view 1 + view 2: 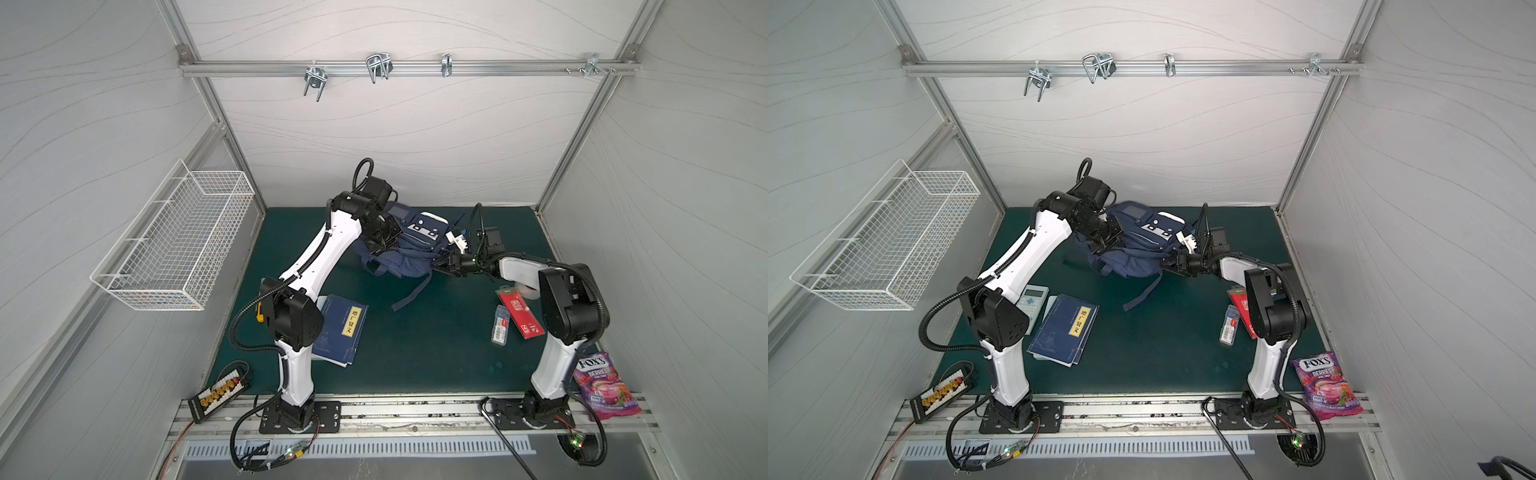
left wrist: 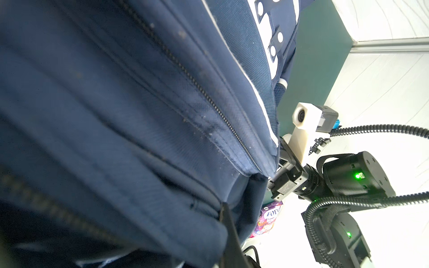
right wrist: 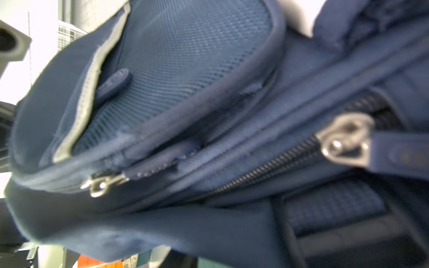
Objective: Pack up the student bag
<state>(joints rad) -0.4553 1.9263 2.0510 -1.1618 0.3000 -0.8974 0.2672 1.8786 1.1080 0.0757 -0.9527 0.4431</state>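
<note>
— Green mat (image 1: 415,365) in both top views; the student bag (image 1: 409,253) stands at its back, propped between the left gripper (image 1: 379,247) and the right gripper (image 1: 438,264), likely for unzipping. The sweets (image 1: 604,384) read "FOX'S BERRIES", the book (image 1: 340,328) "增广贤文".
— Jaws?
— Left wrist view: fabric bunches close, so the left looks clenched on the bag. Right wrist view: a zip pull (image 3: 346,139) sits near; right jaws, I cannot tell.

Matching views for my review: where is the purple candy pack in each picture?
In a top view: candy pack lower right, by the right arm's base.
In a top view: candy pack, same spot.
Left wrist: candy pack peeking past the bag.
Right wrist: not in it.
Shared landmark: the bag.
</note>
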